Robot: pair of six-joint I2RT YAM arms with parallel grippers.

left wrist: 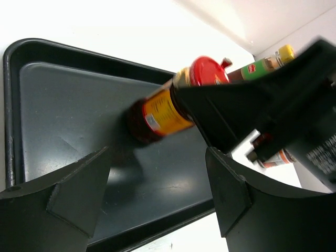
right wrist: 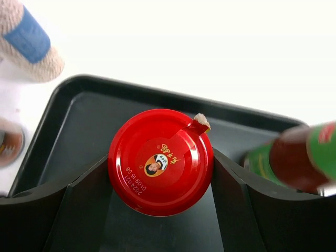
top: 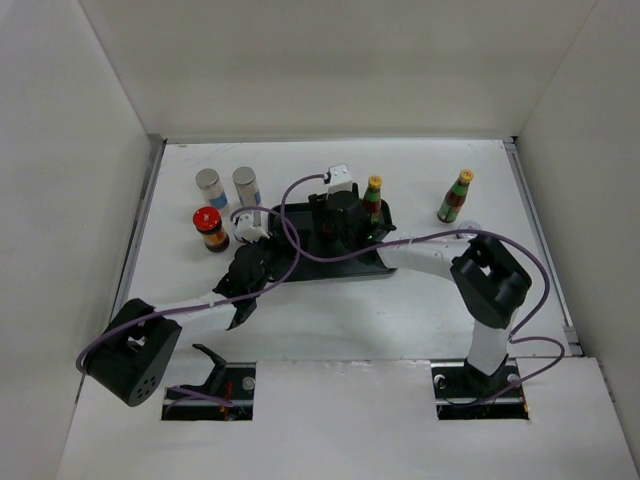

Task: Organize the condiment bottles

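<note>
My right gripper [top: 335,215] [right wrist: 160,170] is shut on a red-lidded dark jar [right wrist: 160,161] [left wrist: 163,113], its fingers pressing both sides of the lid, over the black tray [top: 362,264]. A slim green yellow-capped bottle [top: 372,200] [right wrist: 302,157] stands in the tray just right of it. My left gripper [top: 250,275] [left wrist: 157,157] is open and empty above the tray's near-left edge [left wrist: 63,105]. Two silver-capped shakers [top: 208,185] [top: 246,186] and another red-lidded jar [top: 210,228] stand on the table left of the tray. A second green bottle [top: 455,196] stands at the right.
White walls close the table on the left, back and right. A purple cable [top: 300,250] loops over the tray from each wrist. A shaker [right wrist: 26,42] shows just past the tray's left corner [right wrist: 79,115] in the right wrist view.
</note>
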